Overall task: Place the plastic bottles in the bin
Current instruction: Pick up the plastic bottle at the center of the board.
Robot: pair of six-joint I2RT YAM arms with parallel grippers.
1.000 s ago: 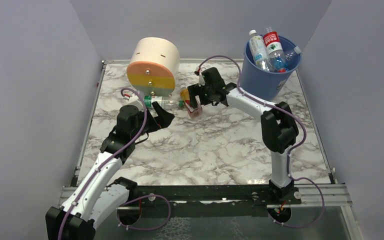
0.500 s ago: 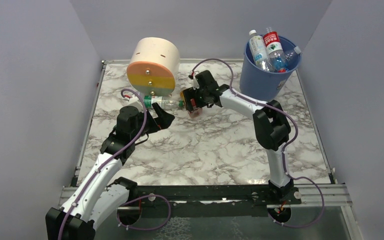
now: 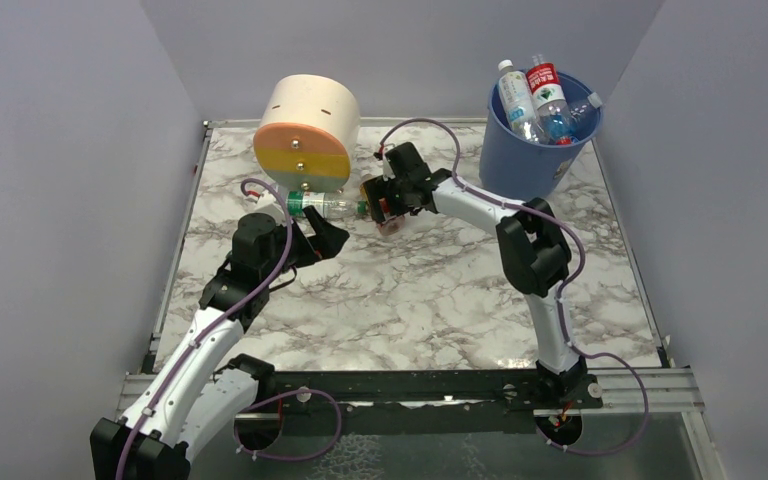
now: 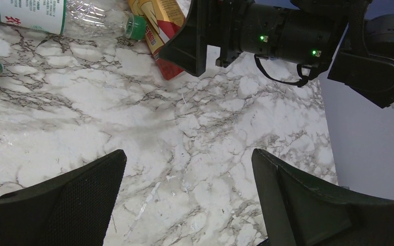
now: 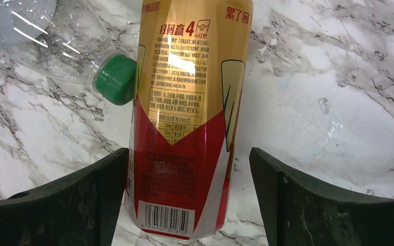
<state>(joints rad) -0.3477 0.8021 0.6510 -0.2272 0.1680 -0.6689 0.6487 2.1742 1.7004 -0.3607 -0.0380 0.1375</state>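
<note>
right gripper (image 5: 187,156): wide open, gripping nothing, jaws straddling gold-and-red bottle (image 5: 190,102) | axis: runs straight ahead, hugging left finger | green-capped bottle (image 5: 56,46): ahead-left, cap touching it | left gripper (image 4: 187,159): fully open, empty, farther | bin (image 3: 520,165): well behind fingers

Desk (image 3: 410,290): bin (image 3: 540,150) at far right corner, bottles (image 3: 535,100) standing inside, necks above rim. Cylinder (image 3: 305,130) at far side, left of centre. Slim bottle (image 3: 330,206) lying on desk just before cylinder, cap end pointing right. Cap touching side of wide bottle (image 5: 184,128), lying crosswise just right of it. Right end effector (image 5: 184,205) over wide bottle, one finger each side, bottle between them. Left end effector (image 4: 187,200) before slim bottle, apart from it, fingers spread over bare desk. Bin well right of both lying bottles.
</note>
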